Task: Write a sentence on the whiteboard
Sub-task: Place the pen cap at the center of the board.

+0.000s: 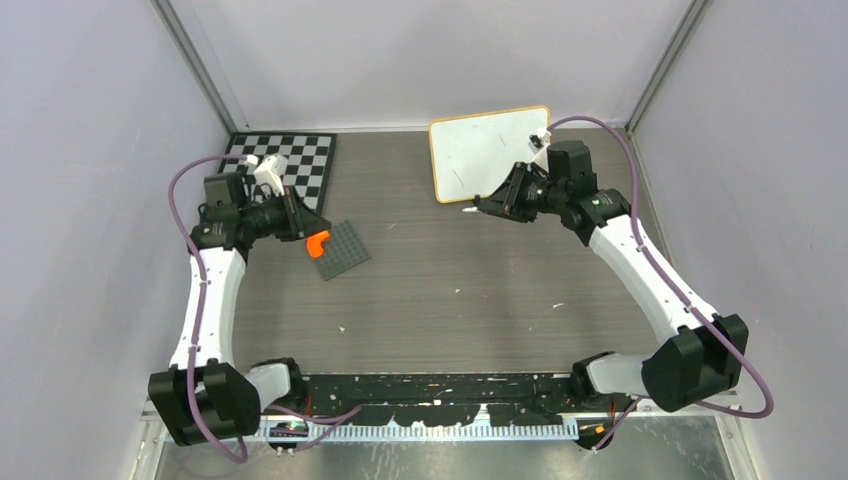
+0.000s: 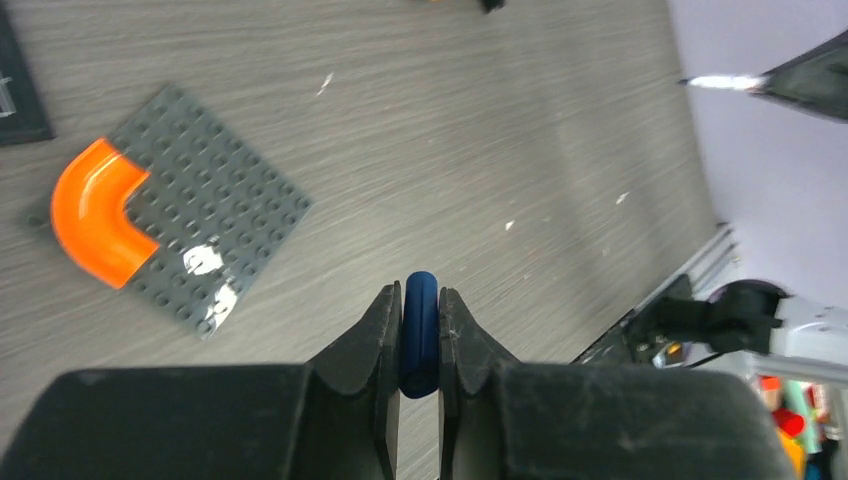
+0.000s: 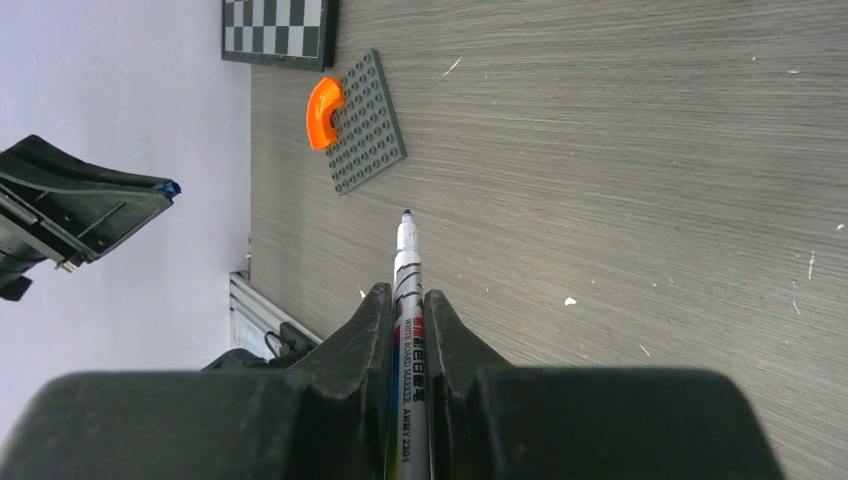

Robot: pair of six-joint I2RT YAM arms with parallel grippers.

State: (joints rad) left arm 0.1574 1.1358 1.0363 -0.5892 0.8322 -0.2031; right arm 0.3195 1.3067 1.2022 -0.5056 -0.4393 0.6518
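Your right gripper (image 3: 405,295) has its fingers (image 3: 372,318) drawn in as tight as they go around a marker (image 3: 406,250). They clamp the printed barrel on both sides. The bare dark tip sticks out ahead of them with no cap on it. In the top view that tip points toward 9 o'clock. It sits just off the whiteboard's lower edge, at about 6 o'clock from the board, and it touches nothing.

Your left gripper (image 2: 420,298) is nearly shut, with only a narrow gap between the fingers (image 2: 384,322). That gap is filled by a short dark blue cap (image 2: 420,340), held upright, its rounded end poking past the fingertips. This hand hangs over the left of the table (image 1: 470,290). It is just at 9 o'clock of a grey studded plate (image 1: 345,250) that carries an orange curved piece (image 1: 318,243) at its edge. A checkerboard (image 1: 290,160) lies at 12 o'clock from it.

The whiteboard (image 1: 480,150) sits at about 1 o'clock on the table, near the back wall, turned slightly askew. It has a thin light-orange frame with rounded corners, and from above its face reads plain white.
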